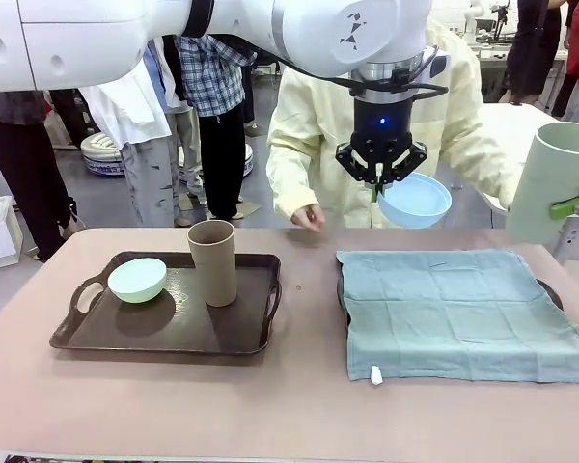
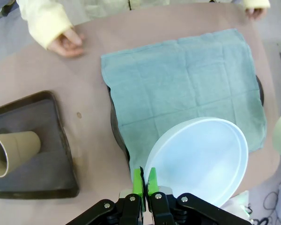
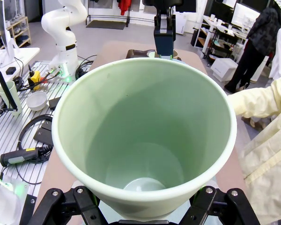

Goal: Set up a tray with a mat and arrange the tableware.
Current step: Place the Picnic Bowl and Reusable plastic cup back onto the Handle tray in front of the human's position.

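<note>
Front view: left fingers (image 1: 374, 190) clench the rim of the light blue round plastic bowl (image 1: 417, 201), which hangs tilted above the teal cloth mat (image 1: 458, 309). Best to level it, lower until it touches, then release.

Left wrist view: the bowl's hollow faces upward.

Right wrist view: right fingers (image 3: 61, 202) grasp the pale green tall plastic tumbler (image 3: 145, 117), its long axis along them and its mouth towards the lens.

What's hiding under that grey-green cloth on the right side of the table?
A dark tray: its rim peeks out at the left and right edges of the cloth. The cloth covers the rest, so whether anything else lies on that tray cannot be seen.
</note>
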Controlling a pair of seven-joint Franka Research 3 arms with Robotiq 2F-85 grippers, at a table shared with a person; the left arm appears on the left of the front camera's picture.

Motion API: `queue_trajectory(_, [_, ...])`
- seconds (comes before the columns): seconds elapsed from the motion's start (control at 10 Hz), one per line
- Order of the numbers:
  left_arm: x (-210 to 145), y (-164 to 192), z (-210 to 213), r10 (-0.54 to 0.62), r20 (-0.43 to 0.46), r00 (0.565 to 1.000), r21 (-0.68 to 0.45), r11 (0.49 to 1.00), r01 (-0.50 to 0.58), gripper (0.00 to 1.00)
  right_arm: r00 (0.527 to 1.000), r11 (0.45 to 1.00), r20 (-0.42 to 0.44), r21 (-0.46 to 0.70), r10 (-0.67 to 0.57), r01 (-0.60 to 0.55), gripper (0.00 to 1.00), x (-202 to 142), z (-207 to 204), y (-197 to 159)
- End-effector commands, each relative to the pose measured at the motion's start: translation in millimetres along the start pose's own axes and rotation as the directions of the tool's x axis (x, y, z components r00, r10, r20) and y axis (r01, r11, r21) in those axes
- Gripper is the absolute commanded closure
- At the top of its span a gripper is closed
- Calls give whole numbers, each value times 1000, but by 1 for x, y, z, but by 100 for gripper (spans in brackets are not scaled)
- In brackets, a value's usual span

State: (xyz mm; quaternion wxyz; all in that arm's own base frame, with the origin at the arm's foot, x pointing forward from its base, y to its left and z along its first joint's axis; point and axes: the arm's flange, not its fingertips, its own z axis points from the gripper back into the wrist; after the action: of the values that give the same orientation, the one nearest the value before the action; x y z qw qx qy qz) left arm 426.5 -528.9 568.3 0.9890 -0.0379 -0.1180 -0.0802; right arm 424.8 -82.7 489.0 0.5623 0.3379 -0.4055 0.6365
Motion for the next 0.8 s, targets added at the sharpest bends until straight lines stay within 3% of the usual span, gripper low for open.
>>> queue_trajectory(0.0, [3, -2, 4, -5, 23, 1000, 4, 1000, 5, 100, 1000, 1000, -2, 2, 14, -14, 76, 0, 0, -2])
queue_trajectory(0.1, [3, -2, 4, -5, 23, 1000, 4, 1000, 5, 100, 1000, 1000, -2, 2, 14, -14, 76, 0, 0, -2])
queue_trajectory(0.2, [0, 0, 0, 0, 0, 1000, 0, 1000, 0, 96, 1000, 1000, 0, 0, 0, 0, 16, 0, 0, 0])
queue_trajectory(0.7, [13, 12, -68, 24, 9, 1000, -90, 996, -23, 96, 993, 996, 114, 83, 15, -25, 16, -68, -33, -33])
